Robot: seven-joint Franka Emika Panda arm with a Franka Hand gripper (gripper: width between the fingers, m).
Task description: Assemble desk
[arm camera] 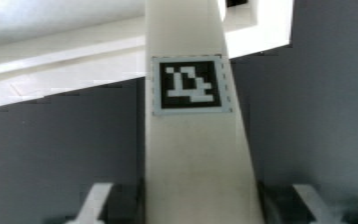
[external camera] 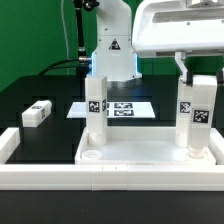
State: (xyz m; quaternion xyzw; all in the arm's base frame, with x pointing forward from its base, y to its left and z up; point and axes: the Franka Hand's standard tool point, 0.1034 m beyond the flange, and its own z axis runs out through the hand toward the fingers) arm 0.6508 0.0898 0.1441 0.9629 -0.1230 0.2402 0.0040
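Closely, leg (arm camera: pixel 190 150) between fingers (arm camera: pixel 101 205), at tabletop (external camera: pixel 150 152) corner edge.

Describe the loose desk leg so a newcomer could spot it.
Start at the large white tabletop panel in front. Beyond its corner, toward the exterior view's left, one short white leg lies on the black table. Unlike the two upright legs at the panel, it lies flat and alone.

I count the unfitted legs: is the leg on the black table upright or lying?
Lying: the leg rests on its long side on the black table.
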